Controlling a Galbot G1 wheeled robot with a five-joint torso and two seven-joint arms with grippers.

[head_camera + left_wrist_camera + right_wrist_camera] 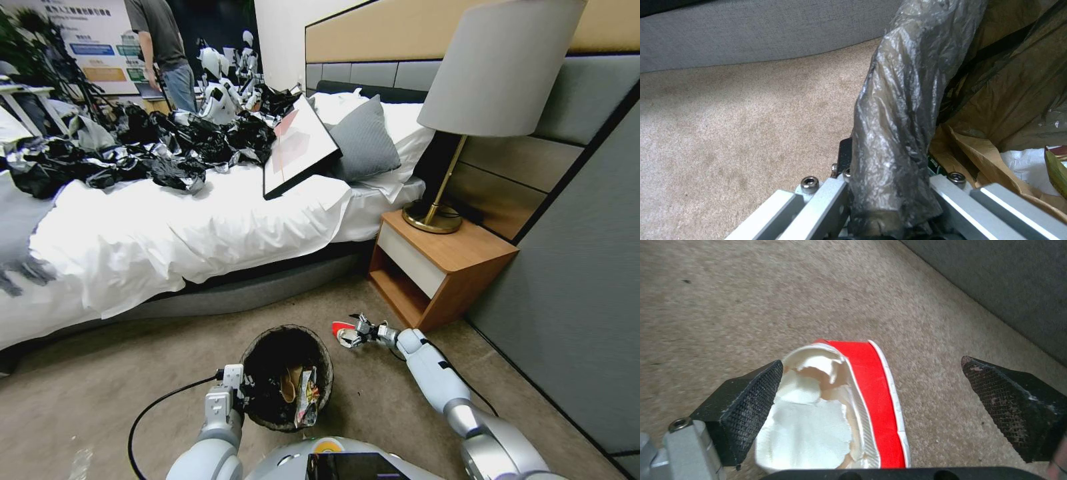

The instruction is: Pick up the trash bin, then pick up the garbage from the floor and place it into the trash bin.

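Observation:
The trash bin [325, 373], lined with a black bag, hangs just above the floor in front of me, with litter [307, 395] inside. My left gripper [237, 393] is shut on its rim; in the left wrist view the bag-wrapped rim [898, 110] runs between the fingers of the left gripper [893, 186], and brown paper [978, 156] lies inside. My right gripper [350, 331] is low over the floor [133, 373] near the nightstand, open around the garbage [341, 327], a crushed red-and-white paper cup. In the right wrist view this garbage [818, 420] lies against one pad [751, 396] of the right gripper [871, 373], apart from the other.
A wooden nightstand [440, 267] with a lamp [493, 73] stands just beyond the right gripper. A grey wall panel [573, 287] closes the right side. The bed [167, 240], with black bags [167, 147] heaped on it, spans the far side. A black cable [153, 407] loops beside my left arm.

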